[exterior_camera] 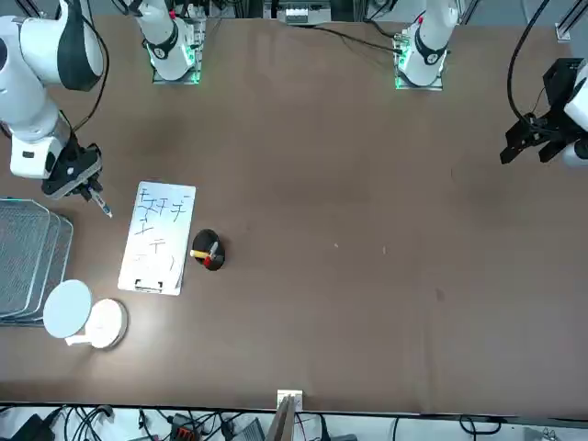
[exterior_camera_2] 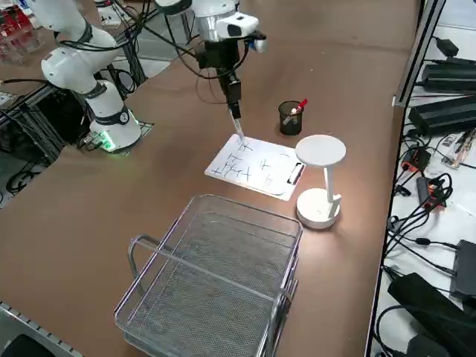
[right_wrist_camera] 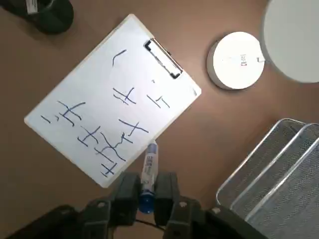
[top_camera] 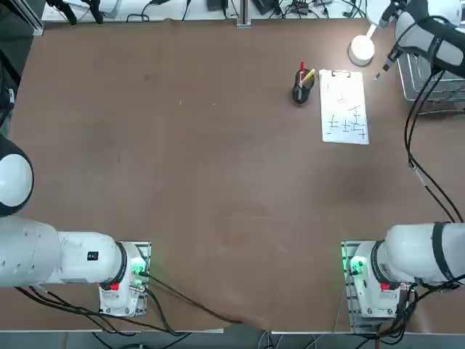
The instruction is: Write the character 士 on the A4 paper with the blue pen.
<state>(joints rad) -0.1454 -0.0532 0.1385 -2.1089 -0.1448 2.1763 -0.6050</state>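
Note:
The A4 paper [top_camera: 344, 107] lies at the far right of the table, clipped at its far short edge, with several dark cross-like characters on it. My right gripper [top_camera: 392, 57] hangs above the table between the paper and the wire basket, shut on the blue pen [top_camera: 383, 69]. In the wrist view the blue pen [right_wrist_camera: 148, 167] sits between both fingers [right_wrist_camera: 127, 191], its tip right at the long edge of the A4 paper [right_wrist_camera: 109, 109]. The right side view shows the blue pen [exterior_camera_2: 238, 125] pointing down near the sheet's corner farthest from that camera, and I cannot tell whether it touches.
A black pen cup [top_camera: 301, 91] with a red and a yellow pen stands left of the paper. A white desk lamp [top_camera: 361, 49] stands beyond the clip. A wire basket [top_camera: 436, 83] sits at the table's right edge. Brown tabletop stretches to the left.

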